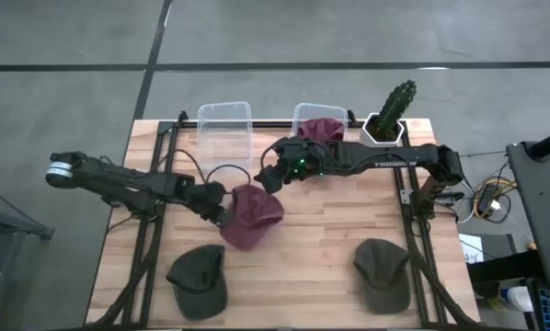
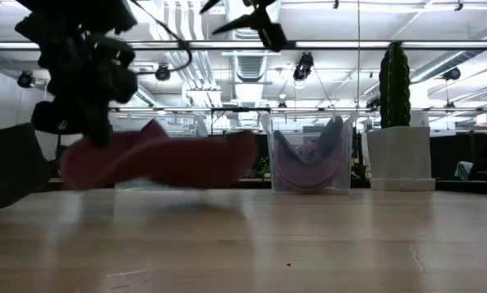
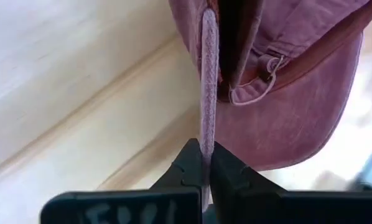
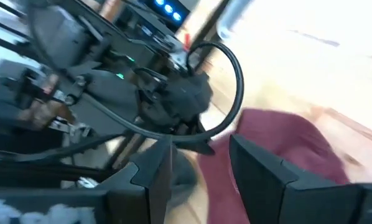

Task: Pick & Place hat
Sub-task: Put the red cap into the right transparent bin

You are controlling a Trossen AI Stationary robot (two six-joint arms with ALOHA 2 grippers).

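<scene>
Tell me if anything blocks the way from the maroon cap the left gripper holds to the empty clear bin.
Nothing visible does. The left gripper is shut on the maroon fabric cap, and bare wooden table lies between it and the empty clear plastic bin. The right gripper, open, hovers just beside that path.

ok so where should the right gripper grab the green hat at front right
Probably the brim edge of the green hat, pinched across its thin edge from above. The flat brim fits between the fingers; the domed crown is wider. The right gripper is open, well away from it.
</scene>
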